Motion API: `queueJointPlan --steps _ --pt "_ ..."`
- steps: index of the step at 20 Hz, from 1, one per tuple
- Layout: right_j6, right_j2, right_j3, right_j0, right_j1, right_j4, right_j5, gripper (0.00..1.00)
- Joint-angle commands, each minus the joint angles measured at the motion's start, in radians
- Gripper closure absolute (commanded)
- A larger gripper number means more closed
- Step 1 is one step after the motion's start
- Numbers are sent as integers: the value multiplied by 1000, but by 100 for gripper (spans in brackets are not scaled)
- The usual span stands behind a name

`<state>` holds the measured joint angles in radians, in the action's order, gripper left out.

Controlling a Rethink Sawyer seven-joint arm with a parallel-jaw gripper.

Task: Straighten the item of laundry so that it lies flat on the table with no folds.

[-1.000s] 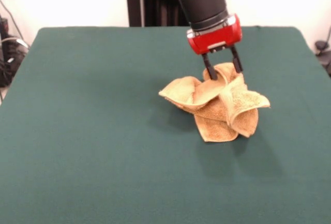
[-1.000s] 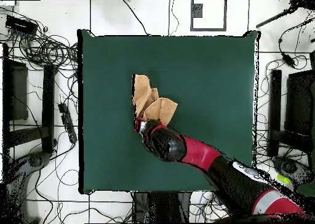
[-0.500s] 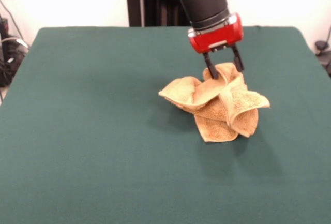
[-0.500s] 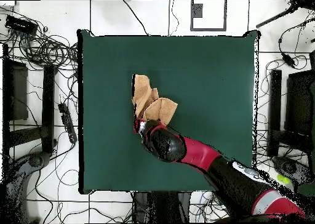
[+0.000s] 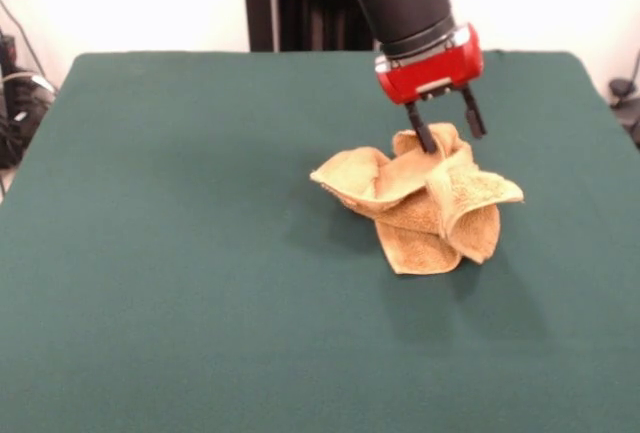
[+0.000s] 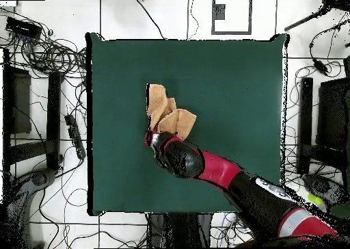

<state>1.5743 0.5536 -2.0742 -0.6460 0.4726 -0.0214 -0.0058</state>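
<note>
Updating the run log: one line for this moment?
end effector: open, above far fold | crumpled orange-tan terry towel: folded, unheld | dark green felt table

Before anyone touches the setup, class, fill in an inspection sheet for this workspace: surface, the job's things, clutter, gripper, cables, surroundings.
Surface: dark green table, only the towel on it.
Job's things: orange-tan towel crumpled in overlapping folds, not flat.
Clutter: nothing seen on the table.
Gripper: gripper open, fingers spread at the towel's far edge; contact cannot be told.
Cables: tangled cables on the floor around the table.
Surroundings: pale tiled floor; dark equipment beside the table.
</note>
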Motion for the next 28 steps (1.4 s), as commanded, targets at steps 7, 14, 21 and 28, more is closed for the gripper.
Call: queueJointPlan --steps 7,14,21,28 --pt "257 -45 83 159 -54 84 -103 0" --pt "256 -70 83 184 -48 85 -137 0" --pt "219 -124 116 221 -43 69 -154 0" --pt "186 -169 140 255 -29 68 -99 0"
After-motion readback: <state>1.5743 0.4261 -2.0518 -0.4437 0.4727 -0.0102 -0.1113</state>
